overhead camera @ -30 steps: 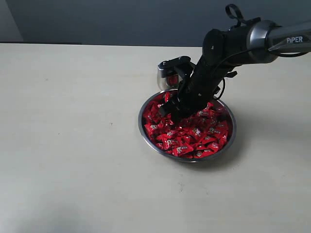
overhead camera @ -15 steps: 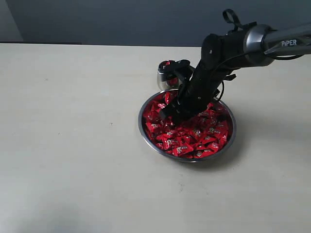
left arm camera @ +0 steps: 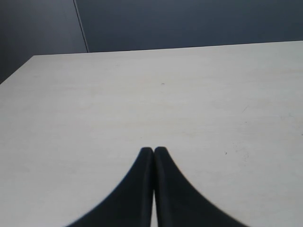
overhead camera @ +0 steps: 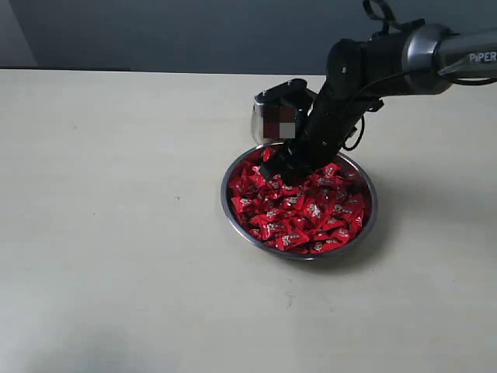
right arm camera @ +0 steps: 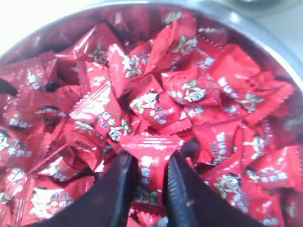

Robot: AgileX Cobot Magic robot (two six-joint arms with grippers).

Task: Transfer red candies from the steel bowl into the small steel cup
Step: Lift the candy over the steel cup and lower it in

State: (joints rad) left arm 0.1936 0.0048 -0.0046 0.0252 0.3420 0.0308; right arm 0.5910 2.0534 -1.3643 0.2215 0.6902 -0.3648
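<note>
The right hand (overhead camera: 281,169), clamped on one candy (right arm camera: 148,147) in the bowl (overhead camera: 371,216), has the cup (overhead camera: 260,122) just to its upper left, beyond the rim. The left hand (left arm camera: 153,151) has its fingers together.

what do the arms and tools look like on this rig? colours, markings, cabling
Right arm: silver-grey link with white PiPER lettering, black wrist housing, black cable loops. Right tool: two black, smooth, tapered fingers. Left tool: same black tapered shape; its arm is out of view.
</note>
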